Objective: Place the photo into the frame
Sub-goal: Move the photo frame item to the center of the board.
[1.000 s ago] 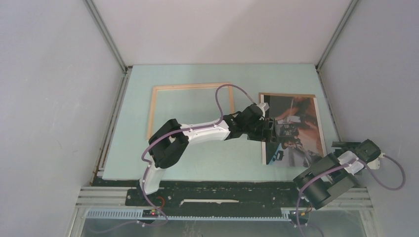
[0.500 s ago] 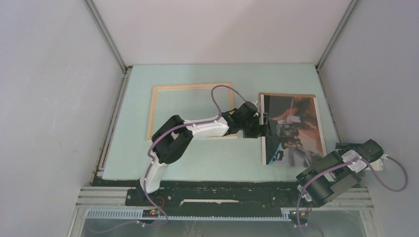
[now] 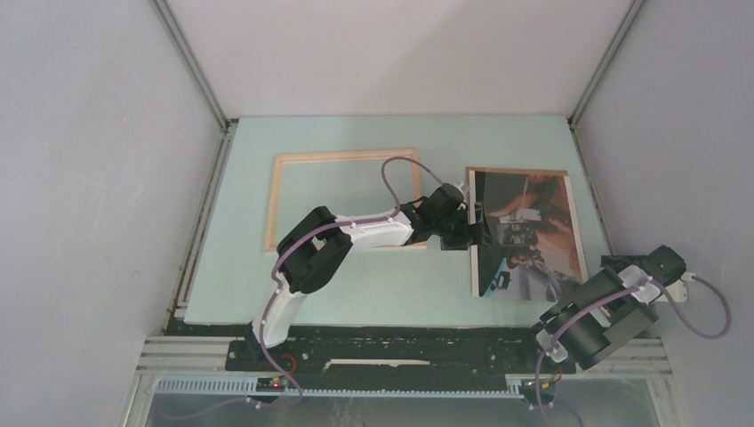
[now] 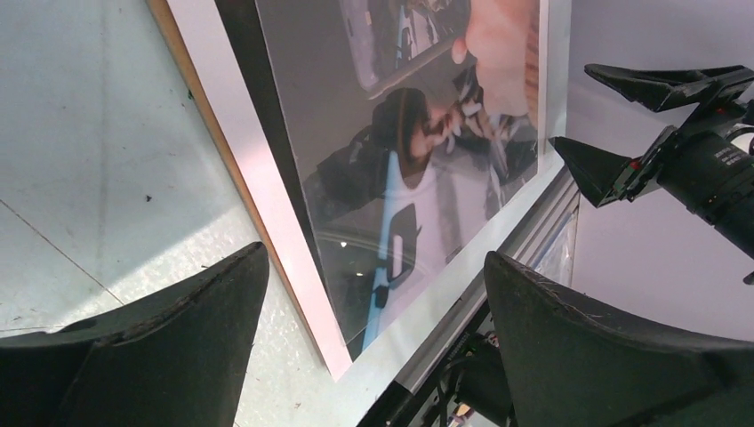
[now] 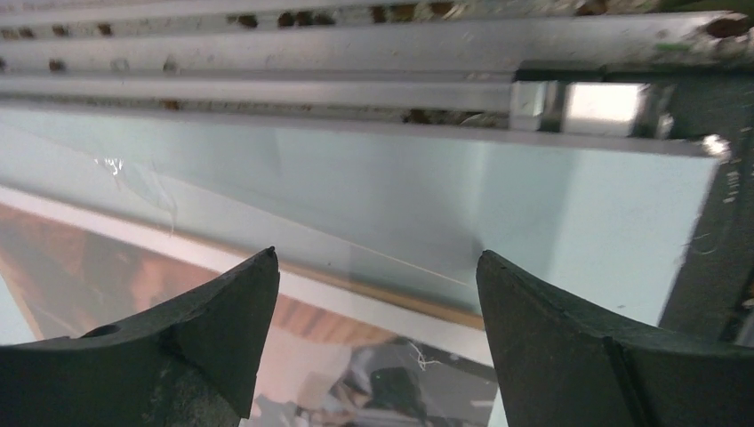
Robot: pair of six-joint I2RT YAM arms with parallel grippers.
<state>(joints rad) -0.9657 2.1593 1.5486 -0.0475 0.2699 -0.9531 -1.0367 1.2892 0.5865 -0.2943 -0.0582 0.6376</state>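
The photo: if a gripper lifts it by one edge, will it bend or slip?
Probably stiff: the photo seems backed by a brown board along its edge. Its glossy face mirrors light, so it may slip. It looks thin, likely light.

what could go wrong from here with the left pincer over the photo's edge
1. The photo lies flat and glossy; the open left pincer over its left edge may slide it rather than grip it.
2. The left arm crosses the frame at its near right corner, so a sweep could knock the frame askew.
3. The open right pincer sits close to the photo's near right corner; they could collide.
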